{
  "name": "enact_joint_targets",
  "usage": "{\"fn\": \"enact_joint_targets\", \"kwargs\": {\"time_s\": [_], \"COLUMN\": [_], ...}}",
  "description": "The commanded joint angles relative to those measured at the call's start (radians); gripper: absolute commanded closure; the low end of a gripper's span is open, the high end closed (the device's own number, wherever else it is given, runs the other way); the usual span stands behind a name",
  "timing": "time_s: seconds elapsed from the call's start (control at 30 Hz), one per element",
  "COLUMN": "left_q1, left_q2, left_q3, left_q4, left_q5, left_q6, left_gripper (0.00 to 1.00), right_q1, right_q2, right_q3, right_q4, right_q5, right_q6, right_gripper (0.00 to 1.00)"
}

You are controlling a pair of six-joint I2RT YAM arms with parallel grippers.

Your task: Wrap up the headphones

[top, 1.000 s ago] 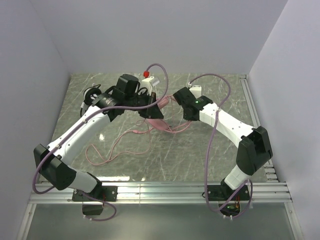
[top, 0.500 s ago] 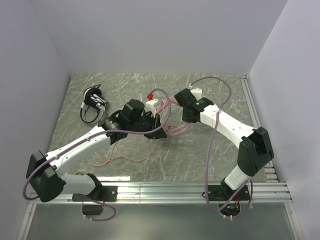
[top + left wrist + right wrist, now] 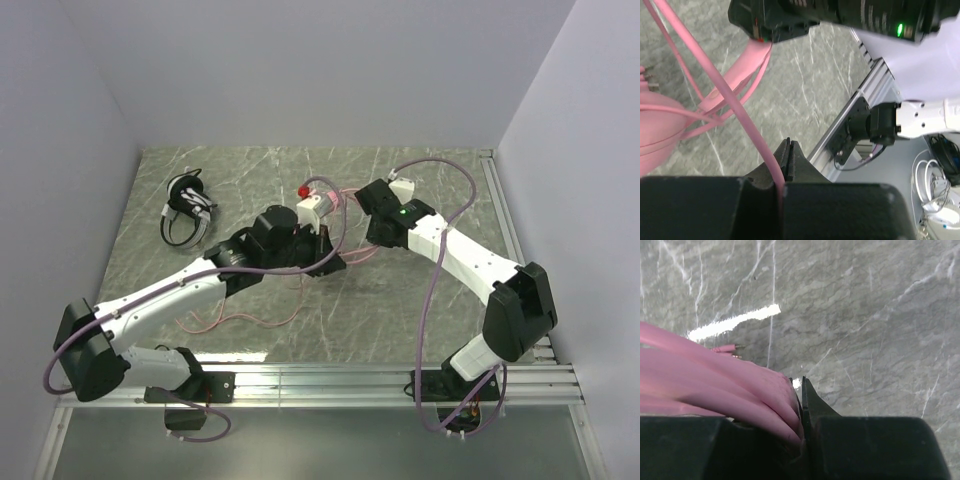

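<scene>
The pink headphones hang between my two arms at mid-table. Their pink headband (image 3: 715, 370) is clamped in my right gripper (image 3: 801, 382), which also shows at the top of the left wrist view (image 3: 760, 22). A pink ear cup (image 3: 655, 130) sits at that view's left edge. My left gripper (image 3: 787, 145) is shut, and the pink cable (image 3: 763, 152) runs taut into the base of its jaws. From above, the left gripper (image 3: 325, 262) lies just near-left of the right gripper (image 3: 358, 203). Slack pink cable (image 3: 262, 322) loops on the table. The black-and-white headphones (image 3: 188, 208) lie apart at the back left.
An aluminium rail (image 3: 330, 380) runs along the near edge and another (image 3: 505, 220) along the right side. Grey walls close the left, back and right. Purple arm cables (image 3: 430, 290) arc above the right arm.
My left arm has swung from the back left toward the near middle, drawing the pink cable along and uncovering the black-and-white headphones. The right arm has shifted only slightly.
</scene>
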Motion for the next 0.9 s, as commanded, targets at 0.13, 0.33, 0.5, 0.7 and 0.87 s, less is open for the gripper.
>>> {"fn": "enact_joint_targets", "kwargs": {"time_s": [0.13, 0.33, 0.5, 0.7, 0.87], "left_q1": [-0.068, -0.140, -0.190, -0.245, -0.286], "left_q2": [0.064, 0.076, 0.039, 0.007, 0.001], "left_q3": [0.117, 0.030, -0.065, -0.173, -0.250], "left_q4": [0.033, 0.110, 0.176, 0.283, 0.397], "left_q5": [-0.005, -0.036, -0.077, -0.111, -0.083], "left_q6": [-0.037, -0.088, -0.126, -0.169, -0.194], "left_gripper": [0.99, 0.98, 0.97, 0.96, 0.97], "right_q1": [-0.025, -0.065, -0.096, -0.129, -0.145], "right_q2": [0.025, -0.013, -0.046, -0.092, -0.126], "right_q3": [0.062, 0.001, -0.037, -0.083, -0.109], "right_q4": [0.037, 0.127, 0.161, 0.203, 0.224], "right_q5": [0.143, 0.020, -0.038, -0.092, -0.127], "right_q6": [0.151, 0.146, 0.135, 0.144, 0.149], "right_gripper": [1.00, 1.00, 1.00, 1.00, 1.00]}}
